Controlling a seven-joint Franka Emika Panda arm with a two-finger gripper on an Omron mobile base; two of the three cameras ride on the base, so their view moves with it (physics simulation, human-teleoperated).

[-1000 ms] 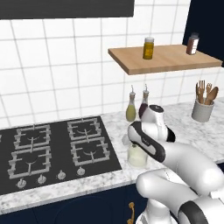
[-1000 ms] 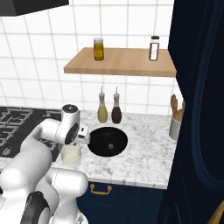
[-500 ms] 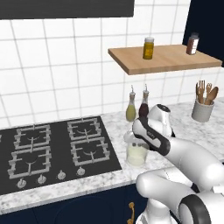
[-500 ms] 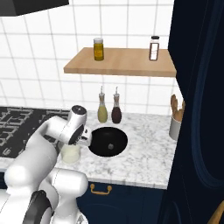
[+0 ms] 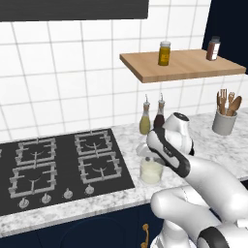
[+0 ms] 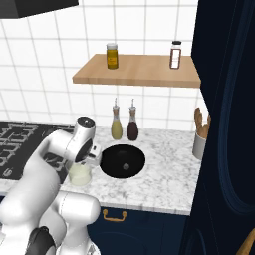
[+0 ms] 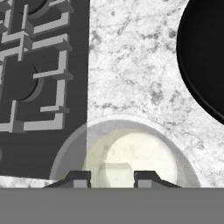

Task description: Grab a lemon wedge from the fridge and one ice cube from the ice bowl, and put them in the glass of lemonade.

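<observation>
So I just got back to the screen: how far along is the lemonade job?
Probably done: a pale cube shape lies in the glass of lemonade, likely the ice from the ice bowl. In hand: the gripper hovers over the glass, fingers apart, holding nothing. Left: I see no lemon wedge in the drink, so that probably remains.

A black hob point(image 5: 63, 167) sits in the marble counter point(image 6: 164, 177). Two oil bottles point(image 5: 151, 116) stand at the tiled wall, a utensil crock point(image 5: 224, 122) farther right. A wooden shelf point(image 6: 137, 69) carries an amber jar point(image 6: 112, 55) and a spice shaker point(image 6: 175, 55).
</observation>
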